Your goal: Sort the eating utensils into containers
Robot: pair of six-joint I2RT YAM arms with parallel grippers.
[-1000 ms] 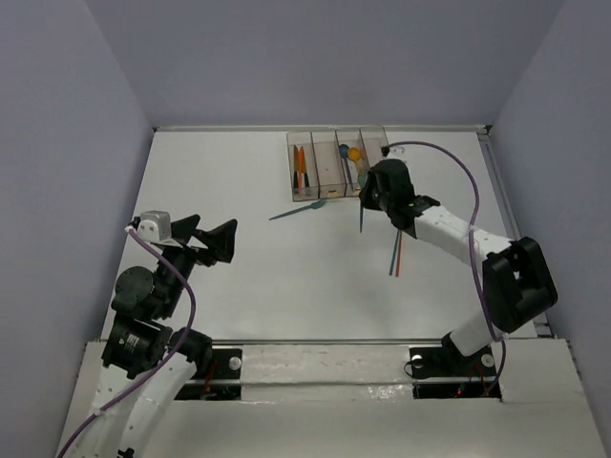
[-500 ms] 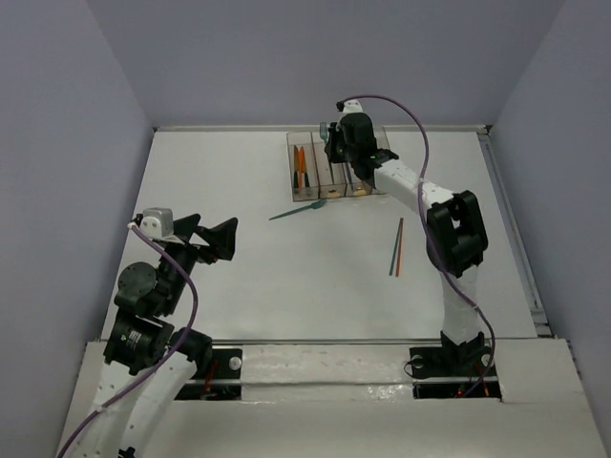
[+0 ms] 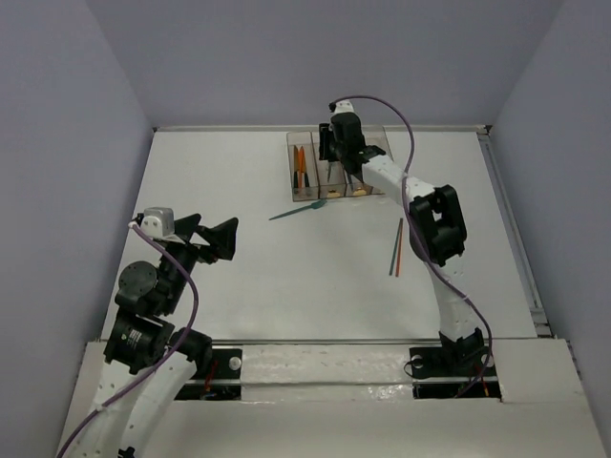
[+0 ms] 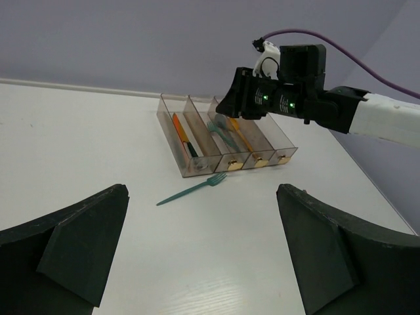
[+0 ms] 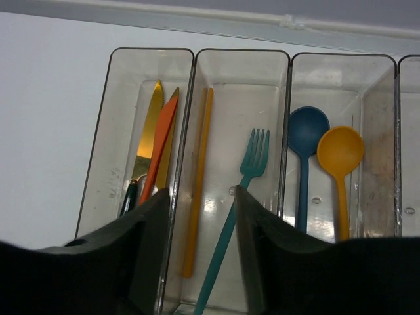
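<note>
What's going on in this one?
The right pincer hovers over the row of clear plastic bins, jaws apart either side of the handle of a teal plastic fork lying in the second bin from the left. Orange and yellow knives fill the first bin. Another teal fork and two thin utensils lie loose on the white table. The left pincer is open, holding nothing.

Look at your clear, smoky plastic bins [image 5: 241, 51]: the leftmost holds an orange plastic knife [image 5: 162, 138], the next a teal plastic fork [image 5: 252, 161], the third a dark blue plastic spoon [image 5: 308, 130] and a yellow-orange plastic spoon [image 5: 339, 149].
</note>
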